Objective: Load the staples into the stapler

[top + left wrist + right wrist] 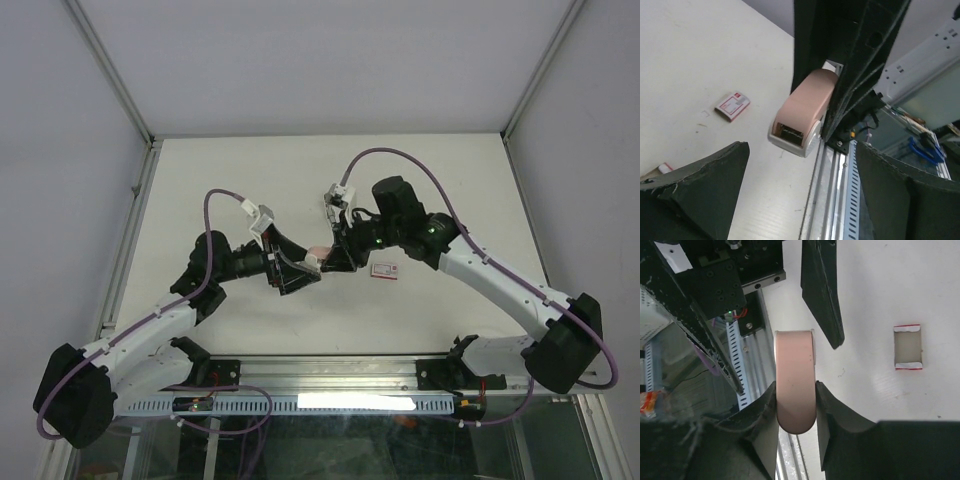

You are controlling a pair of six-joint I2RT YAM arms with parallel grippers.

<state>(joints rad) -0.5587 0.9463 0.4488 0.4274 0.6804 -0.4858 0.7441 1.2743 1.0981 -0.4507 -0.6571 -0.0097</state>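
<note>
The left pincer (800, 167) stands wide open and holds nothing, its dark fingers flanking the nose of the small pale pink-and-grey plastic stapler (802, 110). The right pincer (796, 390) grips that stapler by its rounded rear, lifted above the middle of the white surface (250, 180). A sideways nudge from the left fingers could, I judge, twist it out of that narrow hold onto the white table top. At 3 o'clock from it lies a small red-and-white flat card box (384, 268); whether it holds staples I cannot tell.
</note>
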